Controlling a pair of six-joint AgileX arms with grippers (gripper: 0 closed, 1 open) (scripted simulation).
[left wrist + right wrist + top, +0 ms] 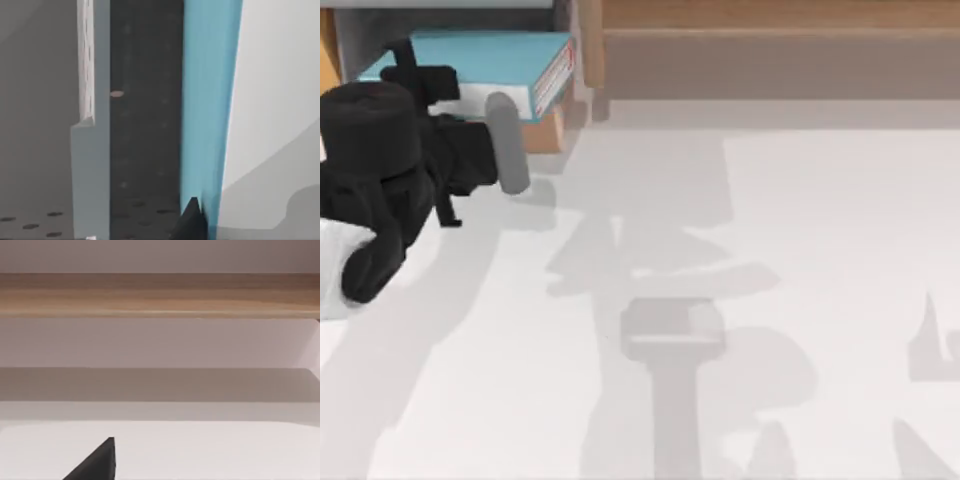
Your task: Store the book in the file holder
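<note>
A: Book [480, 58] location? 
B: Upper left of frame, lying in the file holder [558, 125]; rigid, light, probably slick (grip the spine edge).
A: Left gripper [420, 75] status? 
B: Cannot tell; apparently at the book.

**White tabletop, wooden shelf at the back**

A pale white tabletop [770, 300] spreads out, crossed by soft grey shadows near its centre and front edge; along the far edge on the right runs a wide brown wooden shelf [780, 45], its underside shaded.
</note>
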